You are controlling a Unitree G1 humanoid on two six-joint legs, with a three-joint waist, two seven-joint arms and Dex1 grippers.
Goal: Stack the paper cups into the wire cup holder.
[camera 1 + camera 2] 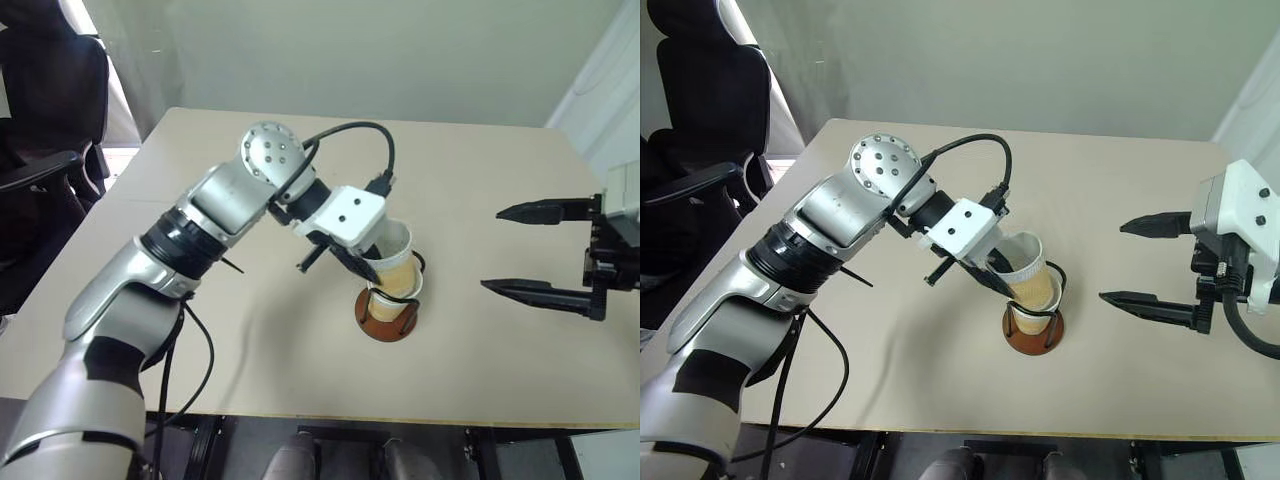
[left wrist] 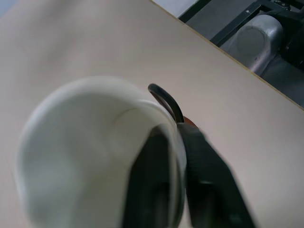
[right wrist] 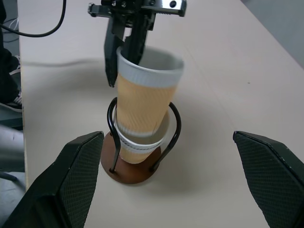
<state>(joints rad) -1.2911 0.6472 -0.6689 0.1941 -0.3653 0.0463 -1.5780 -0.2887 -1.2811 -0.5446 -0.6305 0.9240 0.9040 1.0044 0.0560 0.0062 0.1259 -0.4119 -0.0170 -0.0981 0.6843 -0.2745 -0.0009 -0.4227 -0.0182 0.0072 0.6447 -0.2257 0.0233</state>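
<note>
1. At the far left, beside the tabletop (image 1: pixel 480 380), stands a black office chair (image 1: pixel 45 110).
2. The left arm reaches in from the lower left across the pale tabletop, a black cable (image 1: pixel 975 150) looping over its wrist.
3. The left claw (image 3: pixel 124 50) points down and rightward at the top cup (image 3: pixel 145 97). One black finger is inside the cup's mouth and the other outside, so the rim wall sits between them. The left wrist view shows the two fingers (image 2: pixel 209 180) close together with the white rim passing between them. Whether they are pressing the wall or have just loosened cannot be told.
4. The top cup, tan and ribbed with a white rim, leans toward the left arm. Its lower end is nested in the mouth of a lower cup (image 3: pixel 137 142).
5. The lower cup stands upright inside the wire cup holder (image 3: pixel 173 126), whose black wire loops rise on either side of it from a round reddish-brown base (image 1: pixel 385 322). The holder stands on the tabletop near its middle, toward the front edge.
6. Only two paper cups can be made out; whether a third is nested below them cannot be told.
7. To the right, well apart from the holder, the right claw (image 1: pixel 540 250) hangs above the tabletop with its two black fingers spread wide and nothing between them, their tips pointing left toward the cups.
</note>
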